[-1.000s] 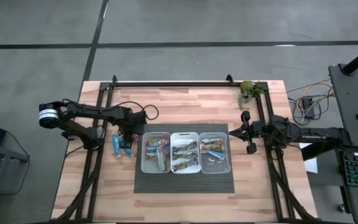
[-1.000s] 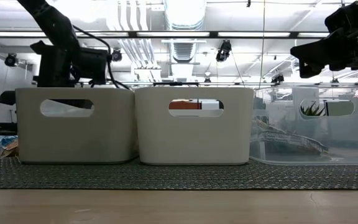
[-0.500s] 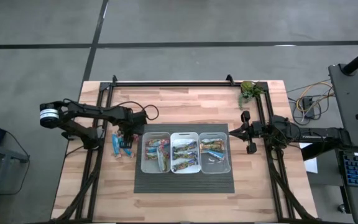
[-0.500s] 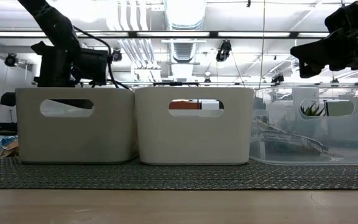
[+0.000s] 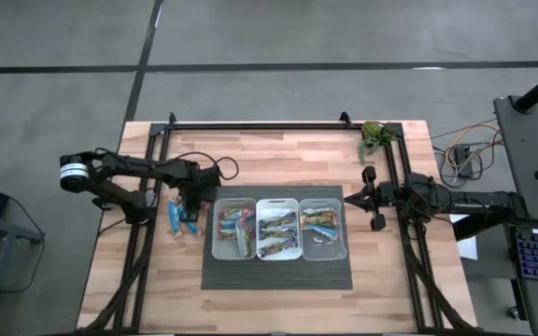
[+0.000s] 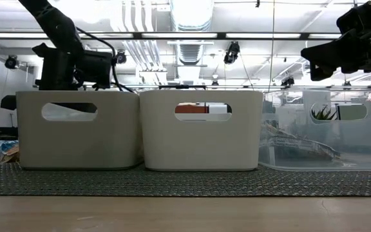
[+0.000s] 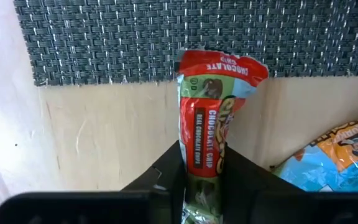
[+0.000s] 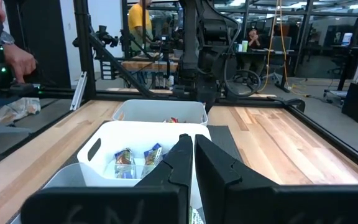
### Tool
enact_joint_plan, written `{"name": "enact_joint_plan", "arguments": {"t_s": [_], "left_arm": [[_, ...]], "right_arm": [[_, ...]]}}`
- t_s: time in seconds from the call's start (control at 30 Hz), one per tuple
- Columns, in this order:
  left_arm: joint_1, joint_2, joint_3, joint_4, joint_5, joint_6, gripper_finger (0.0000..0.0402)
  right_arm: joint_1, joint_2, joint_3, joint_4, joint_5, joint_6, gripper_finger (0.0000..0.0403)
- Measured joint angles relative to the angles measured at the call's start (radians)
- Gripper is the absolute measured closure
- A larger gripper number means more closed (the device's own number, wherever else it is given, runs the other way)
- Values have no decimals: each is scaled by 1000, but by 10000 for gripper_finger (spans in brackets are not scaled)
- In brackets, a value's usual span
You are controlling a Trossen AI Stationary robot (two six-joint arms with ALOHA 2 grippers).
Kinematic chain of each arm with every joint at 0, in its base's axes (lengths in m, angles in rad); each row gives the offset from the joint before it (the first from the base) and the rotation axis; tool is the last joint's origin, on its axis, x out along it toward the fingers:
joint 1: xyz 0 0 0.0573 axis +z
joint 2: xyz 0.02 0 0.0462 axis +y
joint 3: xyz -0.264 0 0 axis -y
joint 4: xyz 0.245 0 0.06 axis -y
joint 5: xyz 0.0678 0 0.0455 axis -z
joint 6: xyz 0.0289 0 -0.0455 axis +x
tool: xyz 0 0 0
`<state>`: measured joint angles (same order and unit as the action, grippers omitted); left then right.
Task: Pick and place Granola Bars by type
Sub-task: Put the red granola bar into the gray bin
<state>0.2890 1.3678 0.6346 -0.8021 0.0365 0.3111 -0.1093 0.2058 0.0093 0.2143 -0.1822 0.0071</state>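
Beside the dark woven mat (image 7: 166, 37), the left gripper (image 7: 202, 171) pinched a red-and-green chocolate-chip foil granola bar (image 7: 209, 124); the right gripper (image 8: 193, 149) hung shut, empty.

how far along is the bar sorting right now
Mostly done: all three bins on the mat already hold granola bars, grouped by wrapper. In hand: the left gripper has its fingers on either side of a red chocolate chip bar lying on the wood beside the mat. Left: a few bars remain on the table left of the bins. The right gripper waits shut by the rightmost bin.
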Motion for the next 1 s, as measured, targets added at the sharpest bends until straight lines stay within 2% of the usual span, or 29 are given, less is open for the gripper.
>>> {"name": "enact_joint_plan", "arguments": {"t_s": [0.2,0.63,0.83,1.0], "left_arm": [[2,2,19,-49,18,4,346],[19,2,64,-119,-16,31,346],[53,-5,160,-260,-43,30,346],[60,-15,263,-314,-42,2,346]], "right_arm": [[0,0,0,0,0,0,394],[0,0,0,0,0,0,394],[0,0,0,0,0,0,394],[0,0,0,0,0,0,394]]}}
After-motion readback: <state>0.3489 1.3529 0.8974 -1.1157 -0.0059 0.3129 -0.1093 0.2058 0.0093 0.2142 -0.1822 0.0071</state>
